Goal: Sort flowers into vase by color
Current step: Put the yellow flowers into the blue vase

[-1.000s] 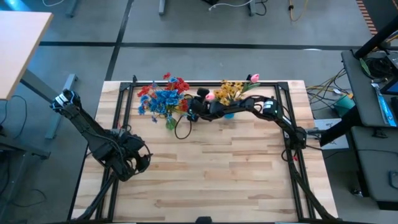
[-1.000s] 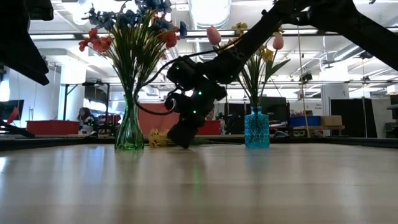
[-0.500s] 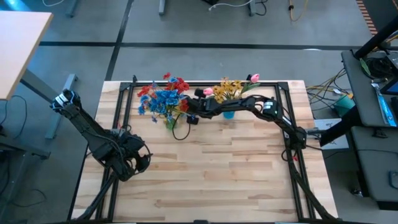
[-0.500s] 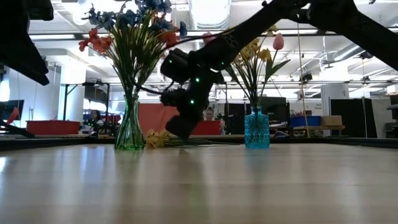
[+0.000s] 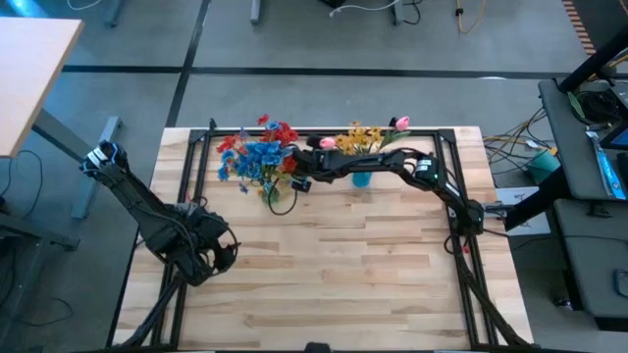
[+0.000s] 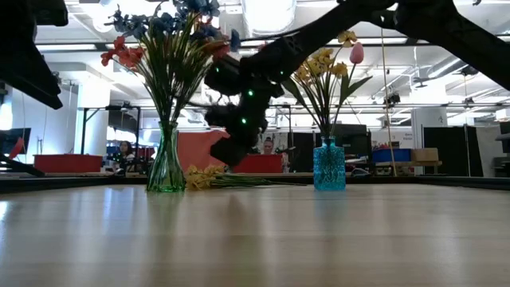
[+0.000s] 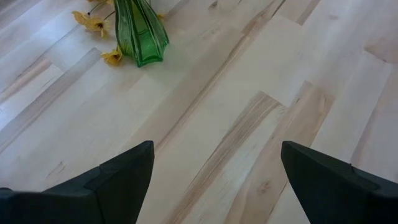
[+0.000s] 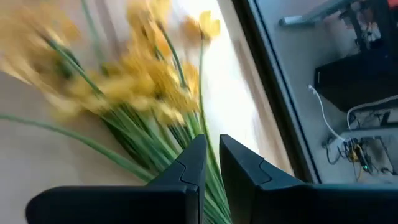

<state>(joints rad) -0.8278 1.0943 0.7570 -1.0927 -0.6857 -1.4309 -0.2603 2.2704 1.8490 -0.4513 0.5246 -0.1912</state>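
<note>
A green glass vase [image 5: 270,192] [image 6: 166,164] holds red and blue sprays. A blue vase [image 5: 361,179] [image 6: 329,163] holds yellow sprays and pink buds. Loose yellow flowers [image 6: 204,177] lie on the table between the two vases. My right gripper [image 5: 294,180] [image 6: 229,151] hangs above them beside the green vase, its fingers nearly together on one thin green stem [image 8: 205,118] of a yellow flower [image 8: 208,25]. My left gripper [image 5: 201,250] [image 7: 214,177] waits open over the table's near left part, touching nothing. My right gripper pinches a single yellow flower's green stem [image 8: 208,152] between its two fingers [image 8: 189,171]. The stem runs forward out of the narrow gap, with the bloom beyond the fingertips. How much of the flower is off the table, I cannot tell.
A black frame rail [image 5: 324,131] runs along the table's far edge behind the vases. Yellow blooms [image 7: 112,56] lie at the green vase's foot [image 7: 140,53]. Bare wood [image 5: 334,284] fills the table's near half.
My right gripper has risen from the table top beside the loose yellow flowers and has shifted a little toward the green vase. The bunch of yellow flowers on the table has stayed in place.
</note>
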